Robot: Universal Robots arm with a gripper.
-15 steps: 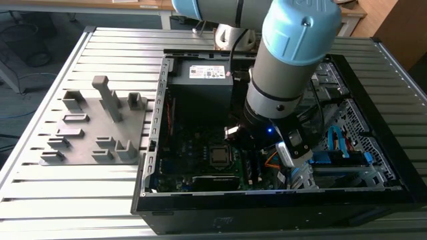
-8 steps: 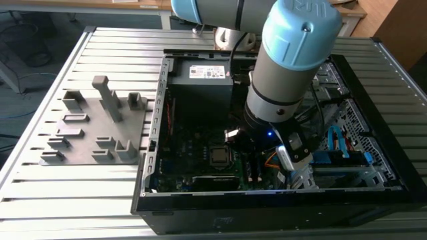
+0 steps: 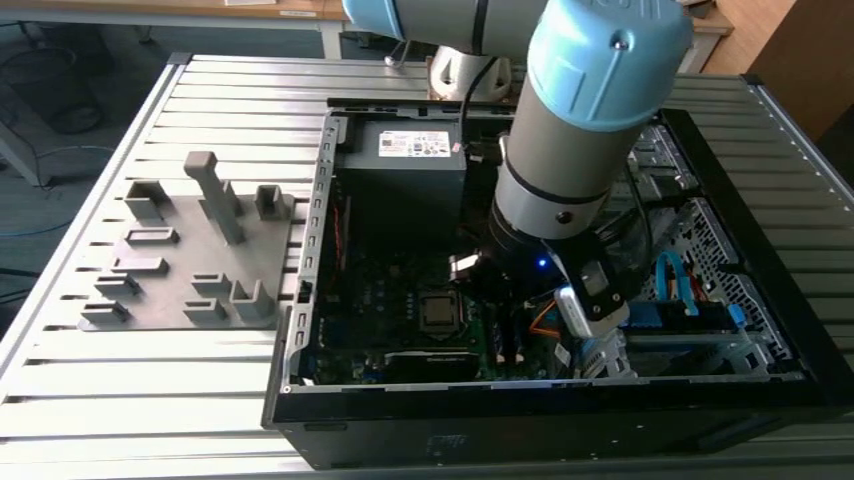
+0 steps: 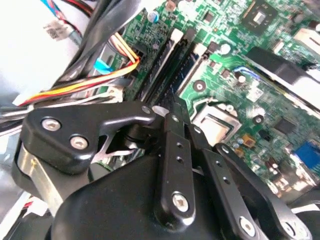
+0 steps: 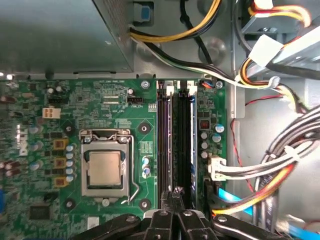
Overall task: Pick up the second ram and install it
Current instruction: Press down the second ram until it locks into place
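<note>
My end effector [image 5: 172,196] is down inside the open computer case [image 3: 747,390], its fingertips [image 5: 166,194] pressed together over the memory slots [image 5: 186,145]. In the first wrist view the second ram [image 5: 164,145] stands on edge along one slot. The tips do not nip its end; I cannot tell whether they bear on it.

I judge the stick light, stiff and brittle. It is best held by its thin top edge near the ends, clear of chips and contacts, and it will not tolerate sideways twisting.
</note>
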